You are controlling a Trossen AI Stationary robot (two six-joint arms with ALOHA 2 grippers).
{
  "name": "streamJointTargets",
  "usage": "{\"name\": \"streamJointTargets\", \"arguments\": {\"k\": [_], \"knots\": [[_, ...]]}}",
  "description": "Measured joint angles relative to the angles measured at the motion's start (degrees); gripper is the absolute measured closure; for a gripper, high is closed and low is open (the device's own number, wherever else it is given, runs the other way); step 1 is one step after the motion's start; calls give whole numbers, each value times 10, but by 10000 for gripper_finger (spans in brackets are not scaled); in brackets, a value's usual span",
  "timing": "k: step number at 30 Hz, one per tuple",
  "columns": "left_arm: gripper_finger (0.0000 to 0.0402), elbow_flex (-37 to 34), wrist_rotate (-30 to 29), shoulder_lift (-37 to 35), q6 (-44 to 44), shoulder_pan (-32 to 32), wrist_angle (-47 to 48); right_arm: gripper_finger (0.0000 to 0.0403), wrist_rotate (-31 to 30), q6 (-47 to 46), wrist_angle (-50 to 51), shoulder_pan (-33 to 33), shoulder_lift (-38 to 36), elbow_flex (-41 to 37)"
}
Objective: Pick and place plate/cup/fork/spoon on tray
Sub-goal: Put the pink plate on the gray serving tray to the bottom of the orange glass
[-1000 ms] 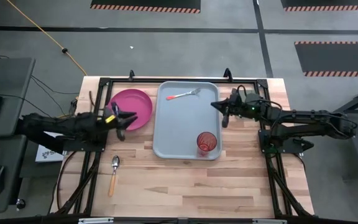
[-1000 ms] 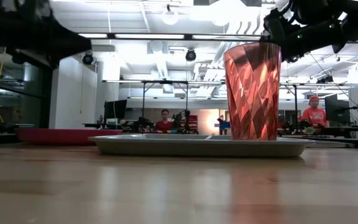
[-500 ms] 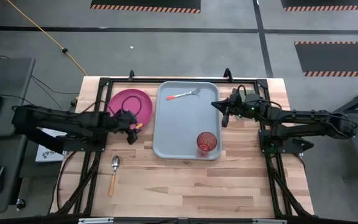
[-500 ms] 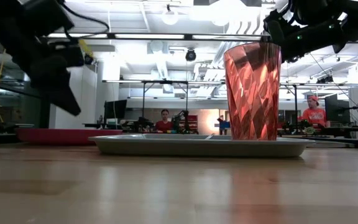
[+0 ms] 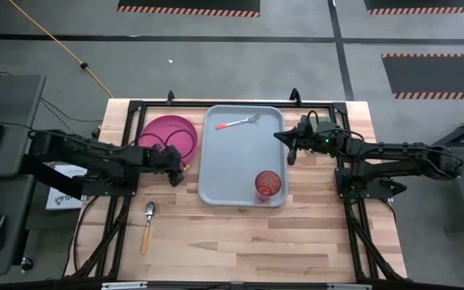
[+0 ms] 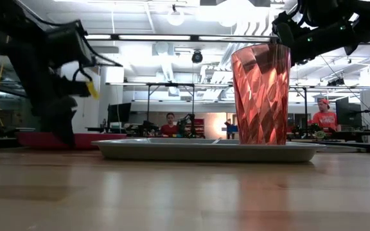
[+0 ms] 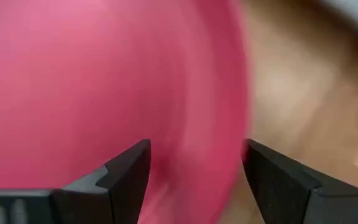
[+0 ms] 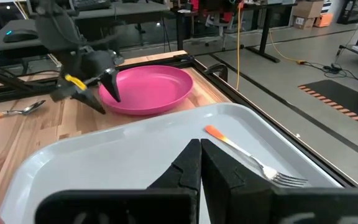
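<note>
The pink plate lies flat on the table, left of the grey-blue tray. My left gripper is open and points down at the plate's near right rim, one finger over the plate's inside and one outside it; I see no touch. The red-orange cup stands upright in the tray's near right corner. The fork lies flat at the tray's far end. The spoon lies on the table near the left front. My right gripper hangs shut over the tray's right edge.
A black frame runs along the table's far and side edges, close behind the plate. Bare wood stretches across the near half of the table. People sit at desks in the room beyond.
My left gripper has gone from above the plate toward the table's right and near edges, to the plate's near right rim. It has come down and tipped until its fingers point at the table. The plate, cup, fork and spoon have stayed where they were.
</note>
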State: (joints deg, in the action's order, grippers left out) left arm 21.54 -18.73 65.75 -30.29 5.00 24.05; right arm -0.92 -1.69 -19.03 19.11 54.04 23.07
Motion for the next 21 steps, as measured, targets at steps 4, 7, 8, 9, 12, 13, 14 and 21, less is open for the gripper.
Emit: {"name": "streamJointTargets", "arguments": {"k": [4, 7, 8, 9, 12, 13, 14, 21], "knots": [[167, 3, -3, 33, -8, 22, -6, 402, 0, 0, 0, 0, 0, 0], [201, 12, -5, 48, -9, 30, -1, 402, 0, 0, 0, 0, 0, 0], [219, 18, -5, 50, -6, 30, 3, 402, 0, 0, 0, 0, 0, 0], [241, 25, -4, 52, -1, 30, 9, 402, 0, 0, 1, 0, 0, 0], [321, 52, 1, 52, 6, 30, 50, 402, 0, 0, 4, 0, 0, 0], [349, 64, -3, 52, 10, 30, 62, 402, 0, 0, 6, 0, 0, 0], [373, 77, -10, 51, 20, 30, 75, 402, 0, 0, 7, 0, 0, 0], [385, 169, -49, 50, 67, 16, 154, 402, 1, -26, 18, 0, 0, 0]]}}
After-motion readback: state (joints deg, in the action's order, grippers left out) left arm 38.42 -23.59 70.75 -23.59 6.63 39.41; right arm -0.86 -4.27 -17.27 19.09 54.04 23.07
